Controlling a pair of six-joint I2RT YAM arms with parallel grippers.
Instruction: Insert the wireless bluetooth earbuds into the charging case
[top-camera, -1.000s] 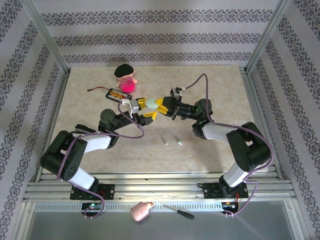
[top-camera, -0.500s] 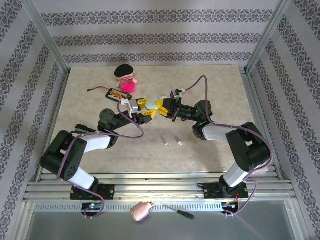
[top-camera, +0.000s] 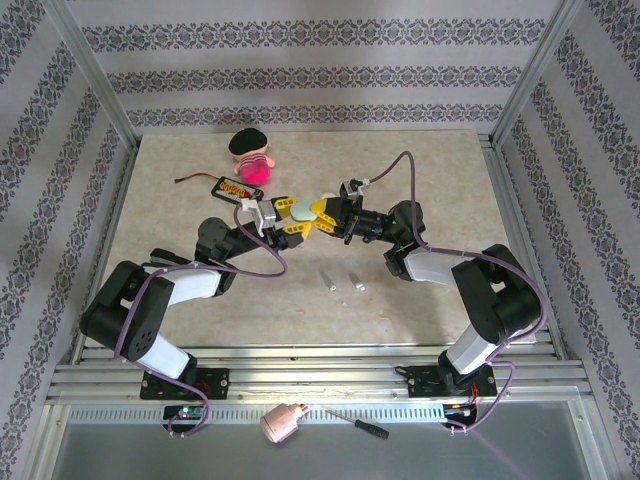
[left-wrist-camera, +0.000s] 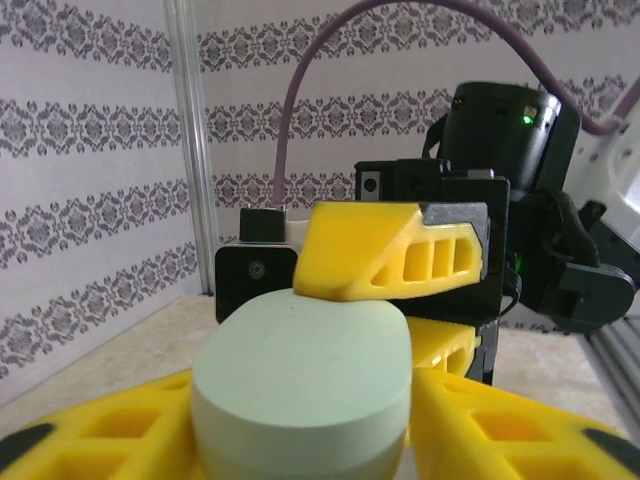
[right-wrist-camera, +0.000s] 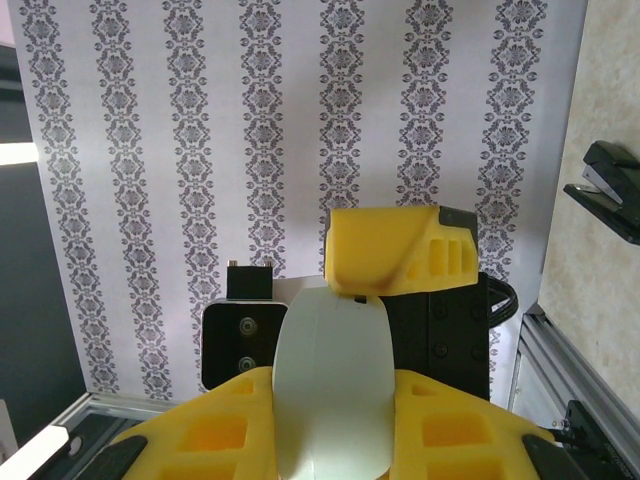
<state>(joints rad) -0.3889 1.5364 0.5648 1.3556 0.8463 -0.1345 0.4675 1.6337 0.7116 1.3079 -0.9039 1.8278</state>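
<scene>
Top ext.: a pale-green pebble-shaped plastic charging case (top-camera: 301, 209) is held off the beige marbled tabletop (top-camera: 430, 170), approx. mid-table, between both arms. It is gripped by the left hand (top-camera: 290, 219) from the left and by the right hand (top-camera: 319, 211) from the right. This is judged a two-hand hold, w/ the body braced on one side so the lid can be worked on the other. Two small whitish stem-shaped earbuds (top-camera: 327, 279) (top-camera: 358, 282) are lying on the tabletop near each other, closer to the arm bases than the case and well apart from both hands. Nothing is inserted yet. Lid open vs shut can't be told here.

Left wrist: the case (left-wrist-camera: 305, 365) is seen seated between the two yellow fingers of the left hand (left-wrist-camera: 300, 445). Both fingers are pressed on its sides, so the body is pinched across its width w/ a flat face up. The right hand (left-wrist-camera: 400, 310) is opposite, w/ one finger laid over the far top edge and the other below it. That is a narrow pinch on the far rim, prob. at the lid.

Right wrist: the case (right-wrist-camera: 330, 385) is seen edge-on as a thin pale slab. It is nipped between the nearly-together fingers of the right hand (right-wrist-camera: 330, 445). A yellow finger (right-wrist-camera: 390, 248) of the left hand is seen beyond, at the far end. The seam is not resolved.

Next, as judged: the lid is to be opened, then the buds fetched 1 by 1.
</scene>
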